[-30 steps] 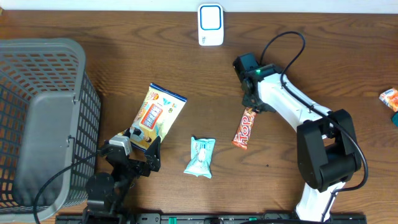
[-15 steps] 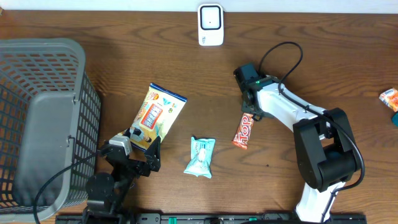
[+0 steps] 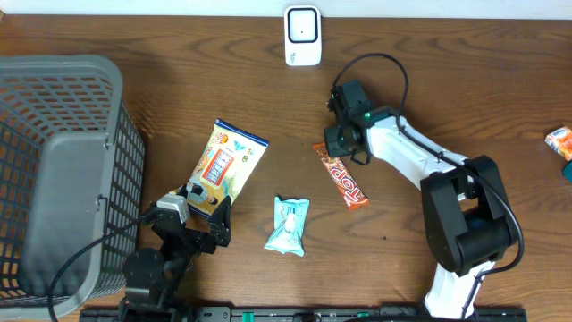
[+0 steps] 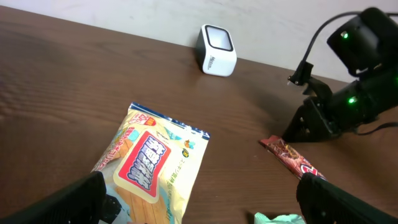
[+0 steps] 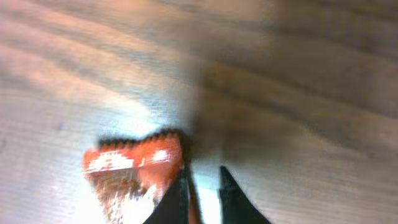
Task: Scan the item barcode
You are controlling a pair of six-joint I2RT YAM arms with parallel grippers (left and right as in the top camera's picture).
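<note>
- The candy bar [image 3: 344, 186] is lying flat on the table [image 3: 465, 89], right of centre, running diagonally, with its upper-left end pointing at the right gripper [image 3: 329, 148].
- That end is sitting right at the gripper's tips, while the rest of the wrapper is trailing away toward the near edge.
- The right wrist view is showing what the overhead hides: the wrapper's serrated end [image 5: 134, 171] is lying against one dark fingertip [image 5: 177, 199], and the two tips are standing a narrow gap apart around [image 5: 202, 193]. Whether they are pinching the wrapper's edge I cannot tell.
- The left wrist view is catching the bar [image 4: 295, 163] side-on, its tip just under the lowered right gripper [image 4: 289, 134].
- The scanner [image 3: 303, 36] is standing upright at the far edge, well apart from the bar; its face is showing more clearly in the left wrist view [image 4: 216, 51].
- The left gripper [image 3: 204, 215] is hanging with its jaws wide apart, holding nothing, over the near end of a yellow snack bag [image 3: 228, 165].
- A teal packet [image 3: 289, 225] is lying between the bag and the bar.
- A grey basket [image 3: 125, 134] is occupying the left side.
</note>
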